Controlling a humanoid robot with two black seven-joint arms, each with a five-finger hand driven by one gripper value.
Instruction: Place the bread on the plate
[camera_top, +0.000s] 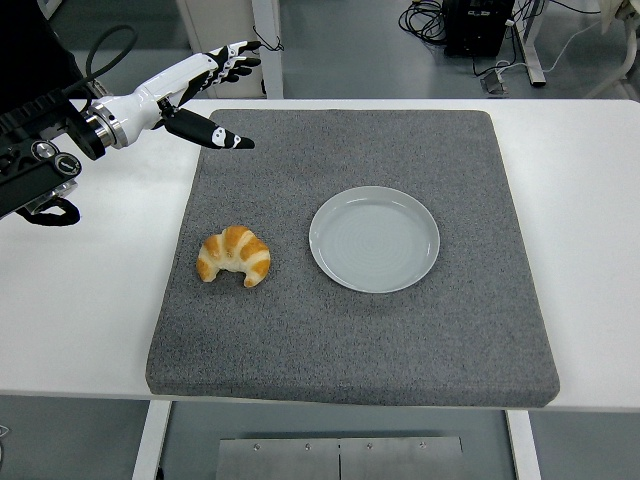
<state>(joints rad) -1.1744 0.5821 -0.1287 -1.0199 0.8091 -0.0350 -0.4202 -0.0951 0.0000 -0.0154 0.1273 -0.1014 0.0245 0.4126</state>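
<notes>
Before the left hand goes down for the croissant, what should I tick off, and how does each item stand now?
1. Golden-brown croissant lies free on the grey foam mat, nothing on or against it: ok.
2. Round pale grey plate holds nothing: ok.
3. Plate sits apart from the croissant, on the same mat: ok.
4. Left hand open, fingers spread, holding nothing: ok.
5. Left hand positioned over the croissant: not ok, it is above the mat's far left corner.
6. Right hand out of the way: cannot tell, not in view.
</notes>
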